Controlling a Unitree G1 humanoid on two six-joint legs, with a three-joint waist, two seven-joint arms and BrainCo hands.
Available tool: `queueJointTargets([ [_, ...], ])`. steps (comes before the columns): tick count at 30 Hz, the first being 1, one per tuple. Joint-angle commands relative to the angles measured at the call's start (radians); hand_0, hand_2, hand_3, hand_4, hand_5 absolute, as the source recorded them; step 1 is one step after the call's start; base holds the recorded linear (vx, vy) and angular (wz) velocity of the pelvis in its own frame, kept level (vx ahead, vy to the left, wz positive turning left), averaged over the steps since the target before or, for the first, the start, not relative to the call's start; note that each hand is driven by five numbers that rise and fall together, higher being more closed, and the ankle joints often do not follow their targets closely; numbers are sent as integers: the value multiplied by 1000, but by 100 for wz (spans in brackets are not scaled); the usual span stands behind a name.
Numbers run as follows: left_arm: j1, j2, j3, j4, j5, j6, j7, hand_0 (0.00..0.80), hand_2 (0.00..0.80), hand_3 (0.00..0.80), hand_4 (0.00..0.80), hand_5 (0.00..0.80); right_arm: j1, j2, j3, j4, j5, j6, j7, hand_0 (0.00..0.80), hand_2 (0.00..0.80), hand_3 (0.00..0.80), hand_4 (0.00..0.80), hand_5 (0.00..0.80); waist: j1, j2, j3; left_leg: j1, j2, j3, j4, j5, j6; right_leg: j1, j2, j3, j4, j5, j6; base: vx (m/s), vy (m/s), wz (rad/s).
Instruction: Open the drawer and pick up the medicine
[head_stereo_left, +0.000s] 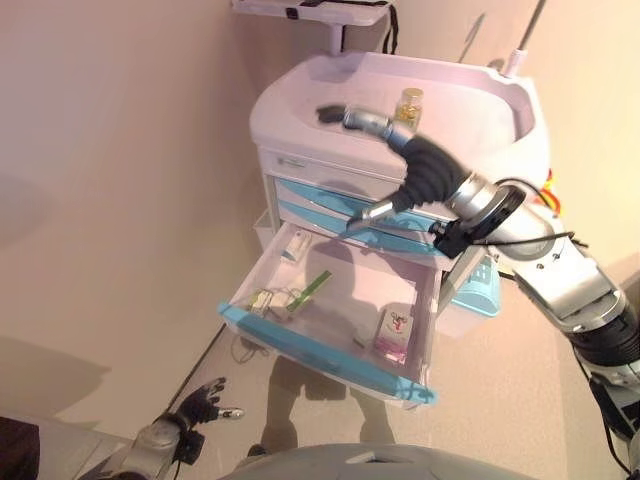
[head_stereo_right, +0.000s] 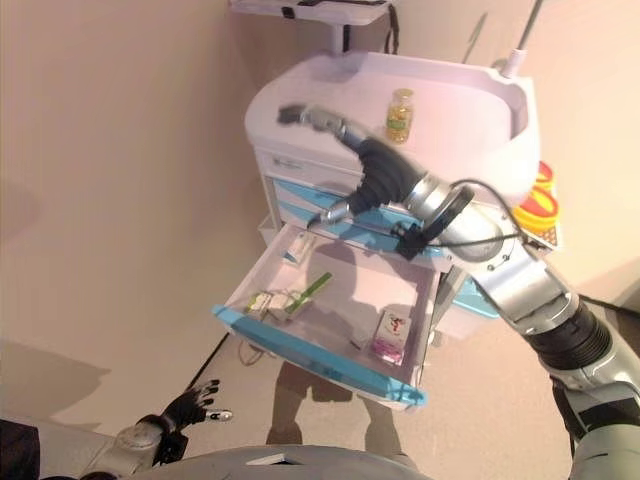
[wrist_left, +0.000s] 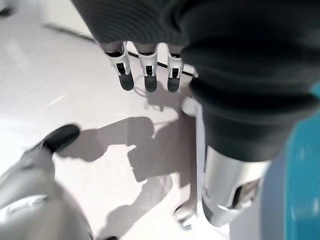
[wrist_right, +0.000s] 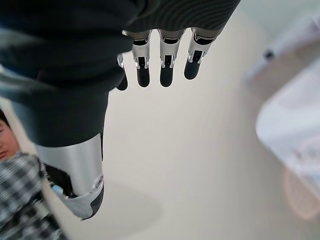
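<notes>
The left hand (head_stereo_left: 205, 408) sits at the lower left of the frame, low over the floor with fingers relaxed and holding nothing. To its right, at centre frame, the drawer (head_stereo_left: 330, 352) of the cart (head_stereo_left: 300, 100) stands pulled out. Inside it lie small packets (head_stereo_left: 270, 300) at the left, a green strip (head_stereo_left: 315, 287) beside them, and a pink-and-white medicine box (head_stereo_left: 393, 334) at the right, near the front panel. Further right and higher, the right hand (head_stereo_left: 400, 165) hovers above the cart top with fingers extended and empty. A small bottle (head_stereo_left: 409, 105) stands on the cart top just beside it.

Risks, as judged:
- A sideways sweep of the right hand may topple the bottle.
- Descending into the drawer, the forearm may strike the closed drawers above.
- The flat box may slide from a poor pinch.
</notes>
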Motion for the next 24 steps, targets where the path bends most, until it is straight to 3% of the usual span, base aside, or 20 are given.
queueJointTargets([
  [1, -131, 56, -102, 31, 168, -84, 29, 0, 0, 0, 0, 0, -48, 16, 30, -99, 188, -23, 102, 0, 0, 0, 0, 0, 11, 19, 47, 4, 7, -31, 127, -156, 40, -74, -9, -29, 75, 25, -10, -33, 10, -13],
  [6, -226, 57, -251, 51, 316, -126, 50, 0, 0, 0, 0, 0, 10, 79, 146, -115, 486, 131, 253, 0, 0, 0, 0, 0, -29, 18, 60, 5, 9, 1, 149, -165, 44, -91, -6, 3, 83, 27, -5, -18, -5, -16],
  [9, -284, 65, -320, 41, 348, -133, 97, 0, 0, 0, 0, 0, 52, 149, 229, -60, 564, 184, 299, 0, 0, 0, 0, 0, -47, 23, 72, 6, 12, 18, 158, -166, 44, -101, -5, 20, 86, 31, -3, -3, -21, -12],
  [11, -328, 70, -341, 44, 326, -143, 111, 0, 0, 0, 0, 0, 101, 195, 271, -19, 559, 183, 362, 0, 0, 0, 0, 0, -58, 27, 79, 5, 14, 28, 165, -168, 46, -110, -4, 31, 89, 32, -2, 4, -33, -16],
  [17, -424, 85, -335, 36, 287, -200, 156, 0, 0, 0, 0, 0, 268, 270, 298, 90, 522, 194, 403, 0, 0, 0, 0, 0, -93, 44, 96, 1, 19, 57, 189, -177, 46, -133, -4, 59, 91, 43, -4, 20, -32, -17],
  [24, -489, 122, -267, 3, 182, -234, 219, 0, 0, 0, 0, 0, 458, 259, 243, 115, 521, 181, 512, 0, 0, 0, 0, 0, -162, 58, 132, -7, 19, 92, 215, -194, 45, -181, 5, 111, 105, 49, -6, 10, -13, -19],
])
